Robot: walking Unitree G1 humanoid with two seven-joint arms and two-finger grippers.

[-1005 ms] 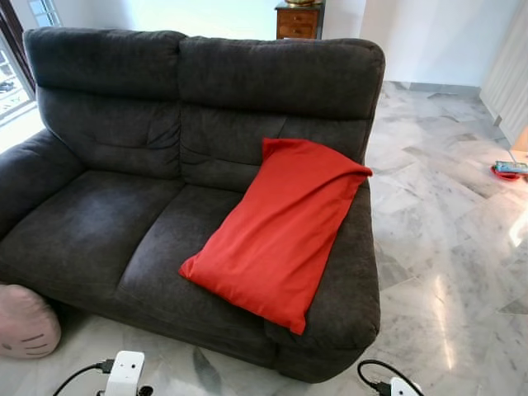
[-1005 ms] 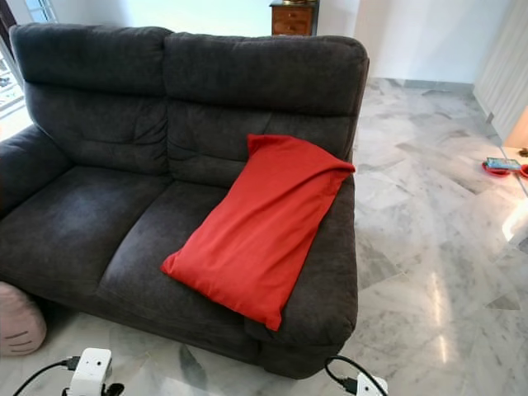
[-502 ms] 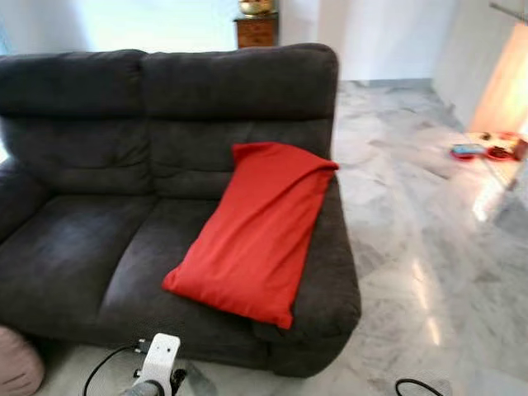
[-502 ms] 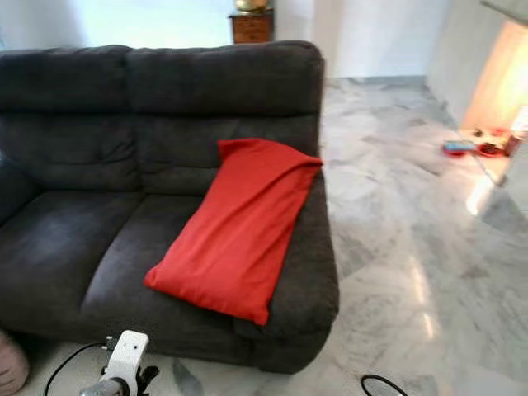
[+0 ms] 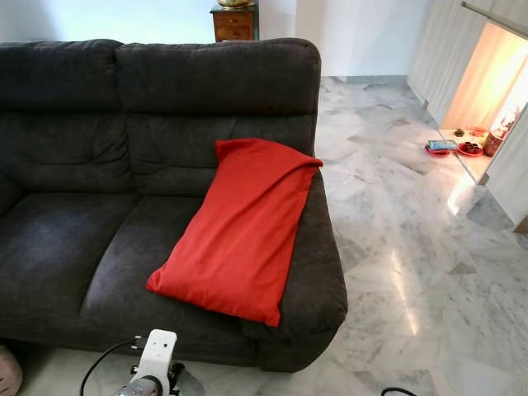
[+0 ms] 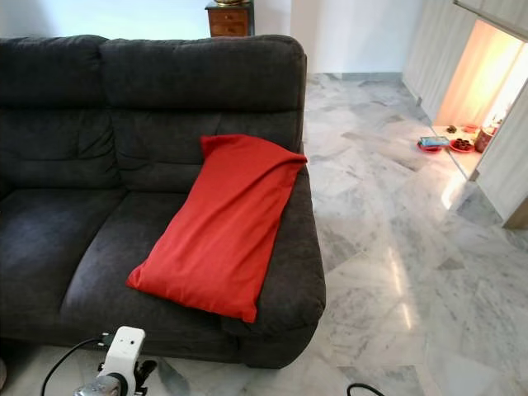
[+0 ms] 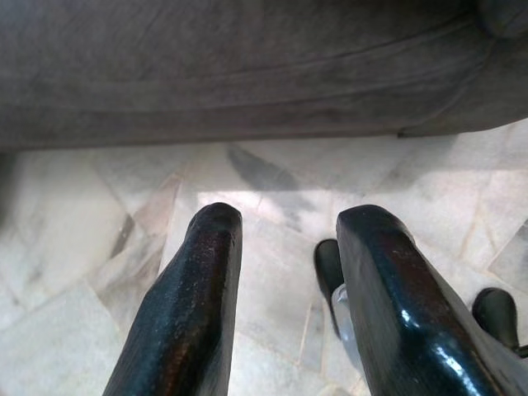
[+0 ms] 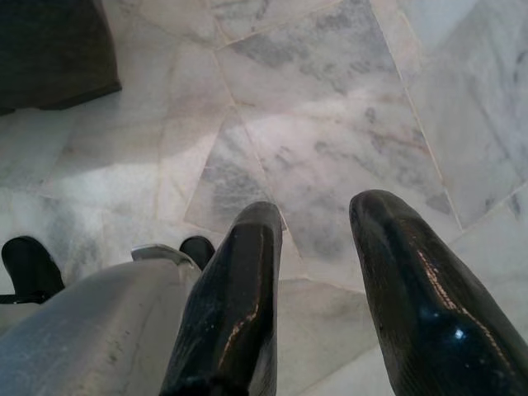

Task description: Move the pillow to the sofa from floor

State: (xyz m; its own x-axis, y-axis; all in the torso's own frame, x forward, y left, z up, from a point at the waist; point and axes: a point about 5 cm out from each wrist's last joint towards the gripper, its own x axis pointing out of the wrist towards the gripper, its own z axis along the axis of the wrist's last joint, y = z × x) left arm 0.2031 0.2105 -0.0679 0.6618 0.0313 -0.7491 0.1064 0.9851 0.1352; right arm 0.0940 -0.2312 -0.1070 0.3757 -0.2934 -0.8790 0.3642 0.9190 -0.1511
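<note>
A red pillow (image 5: 239,231) lies slanted on the right seat of the dark grey sofa (image 5: 74,231), its top corner leaning against the backrest and right armrest. My left gripper (image 7: 285,239) hangs low over the marble floor just in front of the sofa's base, fingers open with nothing between them. My right gripper (image 8: 318,227) also hangs open over bare marble floor, holding nothing. The white wrist unit of my left arm (image 5: 155,356) pokes up at the bottom of the head views.
Marble floor (image 5: 412,272) stretches to the right of the sofa. A wooden cabinet (image 5: 234,21) stands behind the sofa. Small red dishes (image 5: 450,148) lie on the floor at a lit opening far right. A pink cushion's edge (image 5: 7,375) shows at the bottom left.
The camera has swung to the right, so the sofa and pillow slid left in the picture and more floor shows on the right. The pillow itself has not moved on the sofa.
</note>
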